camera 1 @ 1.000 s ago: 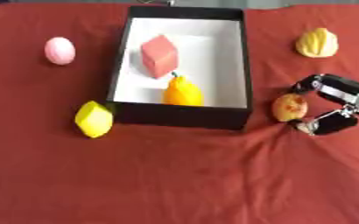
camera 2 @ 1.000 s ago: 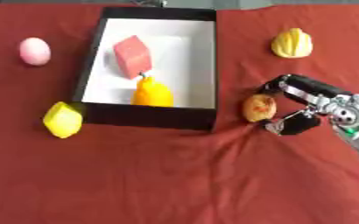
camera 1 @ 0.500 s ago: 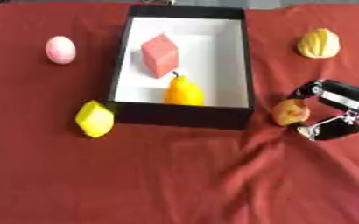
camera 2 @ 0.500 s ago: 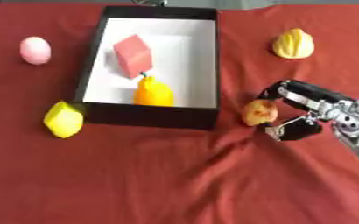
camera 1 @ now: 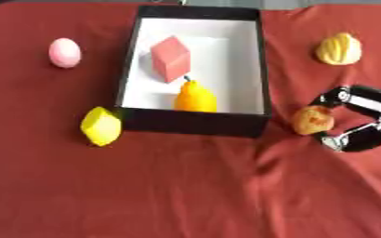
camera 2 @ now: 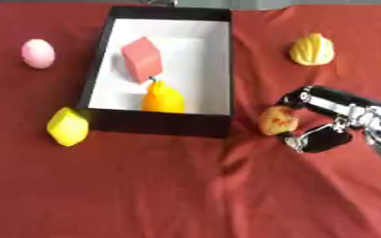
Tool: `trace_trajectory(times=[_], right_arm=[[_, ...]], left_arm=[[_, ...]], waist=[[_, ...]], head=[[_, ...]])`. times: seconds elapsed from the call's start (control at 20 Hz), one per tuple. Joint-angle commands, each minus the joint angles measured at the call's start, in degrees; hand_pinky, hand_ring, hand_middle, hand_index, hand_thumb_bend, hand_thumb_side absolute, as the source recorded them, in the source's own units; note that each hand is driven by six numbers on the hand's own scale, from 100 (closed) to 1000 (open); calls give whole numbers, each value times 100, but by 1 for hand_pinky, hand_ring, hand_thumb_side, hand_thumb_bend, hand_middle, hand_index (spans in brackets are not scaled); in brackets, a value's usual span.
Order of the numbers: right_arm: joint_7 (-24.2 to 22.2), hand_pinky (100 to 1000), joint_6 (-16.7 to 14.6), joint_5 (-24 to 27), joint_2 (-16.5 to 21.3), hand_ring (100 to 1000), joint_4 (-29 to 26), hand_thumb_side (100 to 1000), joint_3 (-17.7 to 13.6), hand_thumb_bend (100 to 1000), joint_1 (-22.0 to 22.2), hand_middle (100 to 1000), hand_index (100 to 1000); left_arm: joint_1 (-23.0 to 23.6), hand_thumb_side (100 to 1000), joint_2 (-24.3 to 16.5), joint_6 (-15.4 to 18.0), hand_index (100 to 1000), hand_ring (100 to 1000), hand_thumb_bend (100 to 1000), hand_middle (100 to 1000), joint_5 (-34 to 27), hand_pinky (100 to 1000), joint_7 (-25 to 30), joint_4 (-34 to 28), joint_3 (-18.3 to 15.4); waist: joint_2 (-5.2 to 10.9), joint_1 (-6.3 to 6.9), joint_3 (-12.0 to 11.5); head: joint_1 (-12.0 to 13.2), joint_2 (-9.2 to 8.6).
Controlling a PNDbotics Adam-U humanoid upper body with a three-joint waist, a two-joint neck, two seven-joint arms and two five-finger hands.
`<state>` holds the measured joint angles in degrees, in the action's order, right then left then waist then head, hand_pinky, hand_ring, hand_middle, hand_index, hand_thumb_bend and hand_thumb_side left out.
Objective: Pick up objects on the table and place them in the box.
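Shows the right hand (camera 2: pixel 344 106) coming in from the right edge, curled round a brownish round fruit (camera 2: pixel 278 120): one finger arched over its far side, the thumb hooked in below its near side. Looks like a pinch with both touching the skin, though contact on the thumb side is hard to confirm. Leaves the left hand out of both views.

Places that fruit down on the red cloth of the bench (camera 1: pixel 186 195), just beside the near right corner of the black box (camera 1: pixel 193 124), outside its wall with a clear gap of cloth between them. Puts the fruit on the box side of the hand, at the fingertips, with the palm and wrist trailing away to the right. Being roughly round, offers no long axis to line up with.

Turns, then, on one relation: box opening up and to the left of the fruit, the right wall of the box between the two. Calls for a lift clear of that wall first, then a carry leftward over the white floor. Suggests aiming for the bare patch along the right wall, since a red cube (camera 1: pixel 171 58) and an orange pear (camera 1: pixel 194 96) already occupy the middle and the near end.

Leaves three more outside: a ridged yellow piece (camera 1: pixel 338 49) beyond the hand on the right, a yellow angular block (camera 1: pixel 101 125) at the near left corner of the box, and a pink egg shape (camera 1: pixel 64 52) well out to the left, nearer to the unseen left arm's side.
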<state>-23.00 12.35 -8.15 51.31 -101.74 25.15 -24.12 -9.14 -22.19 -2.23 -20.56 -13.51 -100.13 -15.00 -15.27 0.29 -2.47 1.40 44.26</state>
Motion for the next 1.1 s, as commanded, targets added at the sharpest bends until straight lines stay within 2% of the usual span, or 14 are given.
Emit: trace_trajectory(times=[0.05,0.45,0.5,0.8,1.1], right_arm=[[52,884,110,225,234,789,-214,100,-111,147,-22,641,773],[135,889,276,626,292,810,-354,100,-161,110,17,676,806],[132,894,292,676,293,821,-357,100,-155,100,24,704,831],[89,905,380,988,267,837,-265,100,-132,100,33,741,868],[269,892,466,1004,234,795,-285,100,-197,100,-45,672,795]], left_arm=[[-35,889,-128,-1,773,813,285,820,54,638,4,-59,-28],[-45,892,-133,-16,774,814,284,821,84,638,30,-58,-17],[-44,893,-133,-19,774,814,283,821,88,638,35,-58,-14],[-32,894,-129,-31,775,815,282,822,106,639,46,-52,-15],[-24,896,-123,-37,774,814,280,820,106,638,44,-47,-19]], waist=[[86,4,1],[88,2,12],[88,2,11],[85,2,9],[82,2,17]], head=[[12,-14],[17,-14],[18,-14],[21,-14],[24,-14]])
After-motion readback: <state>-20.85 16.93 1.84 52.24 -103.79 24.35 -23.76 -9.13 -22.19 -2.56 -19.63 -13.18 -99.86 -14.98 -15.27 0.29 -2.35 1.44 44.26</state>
